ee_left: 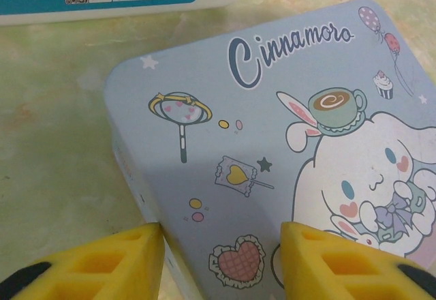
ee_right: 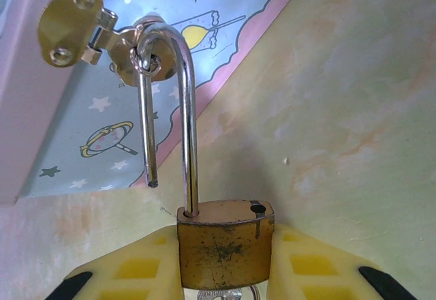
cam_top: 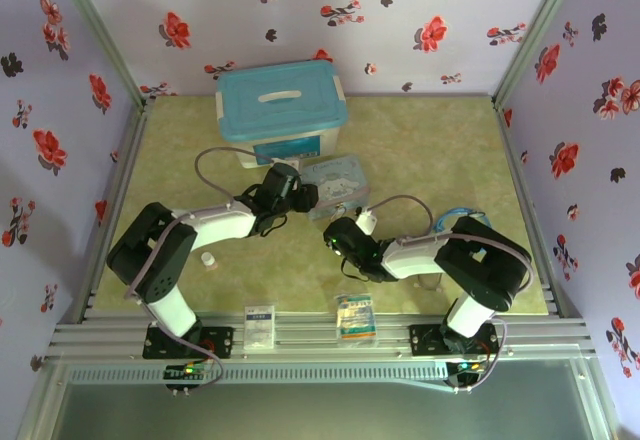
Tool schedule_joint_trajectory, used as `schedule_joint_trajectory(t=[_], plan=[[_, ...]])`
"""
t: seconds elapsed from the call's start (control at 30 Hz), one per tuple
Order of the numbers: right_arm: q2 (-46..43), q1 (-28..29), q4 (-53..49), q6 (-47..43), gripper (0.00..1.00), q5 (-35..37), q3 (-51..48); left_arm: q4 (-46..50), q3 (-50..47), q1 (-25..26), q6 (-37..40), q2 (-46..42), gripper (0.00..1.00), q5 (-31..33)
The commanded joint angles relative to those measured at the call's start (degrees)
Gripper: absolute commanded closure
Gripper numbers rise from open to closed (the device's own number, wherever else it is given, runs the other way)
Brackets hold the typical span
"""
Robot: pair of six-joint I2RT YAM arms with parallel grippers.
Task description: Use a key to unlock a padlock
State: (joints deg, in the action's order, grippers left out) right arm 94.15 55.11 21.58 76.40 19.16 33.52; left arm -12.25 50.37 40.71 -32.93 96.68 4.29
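The brass padlock (ee_right: 223, 249) stands upright between the yellow fingers of my right gripper (ee_right: 226, 259), which is shut on its body. Its silvery shackle (ee_right: 188, 109) is sprung open: the free end hangs out of the body, while the loop stays hooked through the brass hasp (ee_right: 71, 24) of the light-blue cartoon tin (cam_top: 337, 176). A silvery bit of the key (ee_right: 228, 293) pokes out under the body. My left gripper (ee_left: 221, 235) is open over the tin's near corner (ee_left: 272, 143), with one finger beside the tin's wall and the other above the lid.
A white box with a blue lid (cam_top: 282, 100) stands behind the tin. A small white cylinder (cam_top: 207, 259) sits by the left arm. Two flat packets (cam_top: 260, 322) (cam_top: 355, 315) lie at the front edge. Flowered walls enclose three sides.
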Motion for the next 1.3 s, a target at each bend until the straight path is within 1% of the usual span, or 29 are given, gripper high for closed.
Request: schedule_joint_trajectory(t=[0.0,0.13,0.2,0.3,0.4,0.53,0.67,0.8,0.83,0.9,0.93,1.0,1.07,1.17,1.27], plan=[[0.0,-1.6,3.4,0.9,0.79,-0.5,-1.2,5.8,-2.9,0.2,3.3,3.2,0.55,-0.7],[-0.5,-3.4,7.2,1.5,0.8,-0.3,-3.8,5.5,-3.2,0.2,3.6,3.4,0.55,-0.6],[-0.7,-3.6,6.8,1.2,0.8,-0.3,-3.6,5.5,-3.3,0.2,3.8,3.6,0.56,-0.6],[-0.5,-3.7,9.3,1.7,0.8,1.5,-4.0,5.4,-3.6,0.2,3.8,3.5,0.56,-0.7],[0.6,-2.8,11.2,4.1,0.8,1.3,-3.1,5.3,-3.5,0.2,3.8,3.2,0.56,-0.7],[4.3,-1.3,19.5,8.0,0.81,2.7,-3.4,5.5,-2.9,0.2,4.0,3.0,0.56,-0.9],[7.0,-1.2,21.9,9.5,0.81,3.1,-3.0,6.1,-2.6,0.2,4.3,3.0,0.57,-1.0],[6.5,-1.7,23.2,10.9,0.81,5.9,-5.6,6.3,-3.0,-0.1,4.2,2.9,0.57,-1.0],[6.9,-2.3,24.9,12.8,0.81,5.9,-6.7,6.3,-3.2,-0.1,4.3,2.9,0.57,-1.0],[7.8,-3.6,33.5,11.9,0.83,6.3,-9.5,6.3,-3.3,-0.3,4.4,2.9,0.57,-1.0],[7.3,-4.3,33.8,12.1,0.83,6.0,-10.0,6.5,-3.3,-0.5,4.4,3.0,0.57,-0.9],[5.4,-5.4,29.1,10.7,0.83,4.3,-9.1,6.5,-3.5,-0.7,4.2,3.1,0.57,-0.9],[3.7,-5.5,25.0,9.1,0.82,4.2,-7.9,6.5,-3.7,-1.0,4.2,3.1,0.57,-0.9],[2.7,-7.2,26.0,8.6,0.82,4.1,-8.7,6.8,-3.8,-1.3,4.4,3.0,0.57,-0.9],[1.8,-11.2,26.8,7.9,0.83,0.9,-9.9,7.2,-4.1,-1.5,4.8,2.3,0.57,-0.8]])
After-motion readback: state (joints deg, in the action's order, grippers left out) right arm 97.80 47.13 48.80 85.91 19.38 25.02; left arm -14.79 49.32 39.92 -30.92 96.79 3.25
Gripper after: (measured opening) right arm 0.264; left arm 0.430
